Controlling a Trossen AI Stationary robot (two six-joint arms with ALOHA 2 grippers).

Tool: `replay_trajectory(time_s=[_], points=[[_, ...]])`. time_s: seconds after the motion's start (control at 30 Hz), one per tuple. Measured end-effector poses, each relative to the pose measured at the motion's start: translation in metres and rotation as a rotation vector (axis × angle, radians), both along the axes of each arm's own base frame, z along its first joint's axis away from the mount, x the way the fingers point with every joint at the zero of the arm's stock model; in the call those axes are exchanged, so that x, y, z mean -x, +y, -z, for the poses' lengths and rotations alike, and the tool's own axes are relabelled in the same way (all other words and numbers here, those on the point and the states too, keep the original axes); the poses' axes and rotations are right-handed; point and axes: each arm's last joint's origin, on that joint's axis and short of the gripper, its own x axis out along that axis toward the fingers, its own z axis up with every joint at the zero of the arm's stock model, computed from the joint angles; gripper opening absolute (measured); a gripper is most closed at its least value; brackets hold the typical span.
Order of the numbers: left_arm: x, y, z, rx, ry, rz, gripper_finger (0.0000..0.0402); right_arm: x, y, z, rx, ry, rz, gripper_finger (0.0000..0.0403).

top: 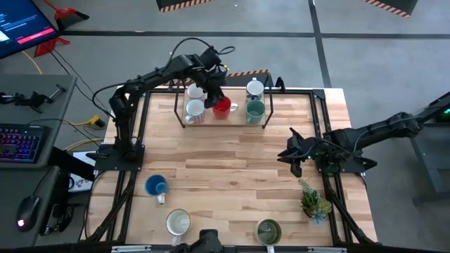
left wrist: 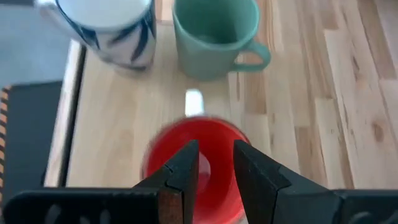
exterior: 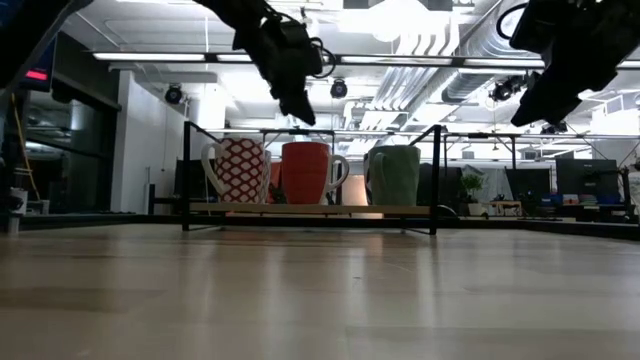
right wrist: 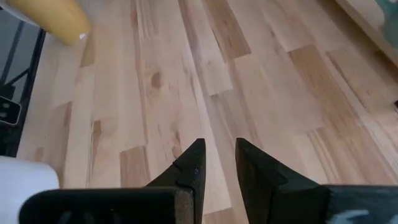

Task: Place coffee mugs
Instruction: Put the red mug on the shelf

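The red mug (left wrist: 196, 163) stands on the rack (top: 184, 121) directly under the left gripper (left wrist: 215, 163), whose fingers sit slightly parted above its rim, holding nothing (the low view shows clear air between). The teal mug (left wrist: 214, 35) stands just beyond. The right gripper (right wrist: 216, 163), narrowly parted, hovers over bare table (right wrist: 261, 87).

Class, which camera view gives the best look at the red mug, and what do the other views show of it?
The low view is best: the red mug stands whole and side-on on the rack, under the left pincer. The high view shows it small, partly covered by that arm. The left wrist view sees only its rim, inside and handle. The right wrist view misses it.
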Motion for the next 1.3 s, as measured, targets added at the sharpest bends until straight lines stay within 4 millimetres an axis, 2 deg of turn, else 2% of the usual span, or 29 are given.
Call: replay_trajectory(time_s=[0.23,0.47,0.57,0.67,0.8,0.93,1.1,1.3], points=[[0.003,-0.018,0.006,0.04,0.174,-0.042,0.0088,0.001,0.004,0.0,0.033,-0.009,-0.004,0.0066],[0.002,-0.035,0.004,0.044,0.221,-0.02,0.0088,0.001,0.004,0.0,0.035,-0.009,-0.004,0.0066],[0.002,-0.039,-0.007,-0.018,0.257,-0.037,0.0089,0.001,0.004,0.0,0.04,-0.007,-0.007,0.0066],[0.002,-0.042,-0.026,-0.097,0.247,-0.086,0.0098,0.002,0.004,0.0,0.043,-0.001,-0.008,0.0066],[0.003,-0.045,-0.046,-0.089,0.202,-0.148,0.0118,0.002,0.003,0.001,0.044,0.008,-0.007,0.0066],[0.005,-0.049,-0.052,-0.048,0.204,-0.207,0.0143,0.003,0.003,0.002,0.048,0.015,-0.009,0.0066],[0.004,-0.049,-0.05,-0.043,0.214,-0.208,0.017,0.003,0.003,0.002,0.059,0.025,-0.017,0.0066],[-0.008,-0.052,-0.035,-0.111,0.276,-0.14,0.0177,0.003,0.003,0.003,0.066,0.028,-0.022,0.0066]])
